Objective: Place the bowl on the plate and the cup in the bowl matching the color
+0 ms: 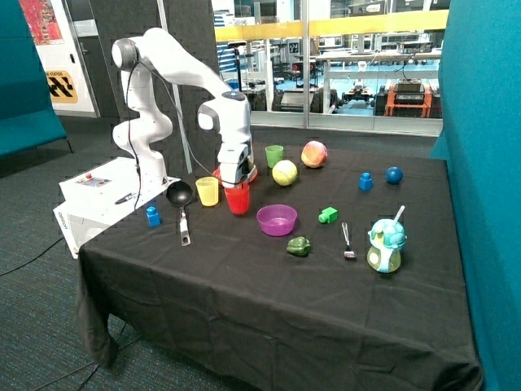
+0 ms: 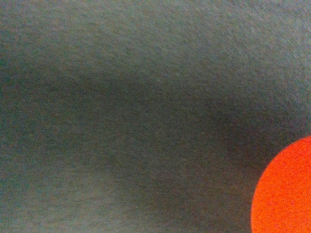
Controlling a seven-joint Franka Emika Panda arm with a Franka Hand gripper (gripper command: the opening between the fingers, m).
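Observation:
The red cup (image 1: pixel 237 199) is held upright in my gripper just above the black cloth between the yellow cup (image 1: pixel 207 191) and the purple bowl (image 1: pixel 277 219). My gripper (image 1: pixel 236 177) hangs straight down at the red cup's rim. Just behind the gripper a red round rim (image 1: pixel 253 173) shows on both sides of it. It is mostly hidden, and I cannot tell whether it is the plate, the bowl or both. The wrist view shows black cloth and part of a red-orange round thing (image 2: pixel 286 194) at one corner.
A green cup (image 1: pixel 274 155), a yellow-green ball (image 1: pixel 285 173) and a red-yellow ball (image 1: pixel 314 154) stand behind. A black ladle (image 1: pixel 180 195) and a blue block (image 1: pixel 153 216) lie near the robot's base. A green block (image 1: pixel 328 215), a green pepper (image 1: pixel 299 246), a fork (image 1: pixel 348 242) and a sippy cup (image 1: pixel 386 244) lie farther along.

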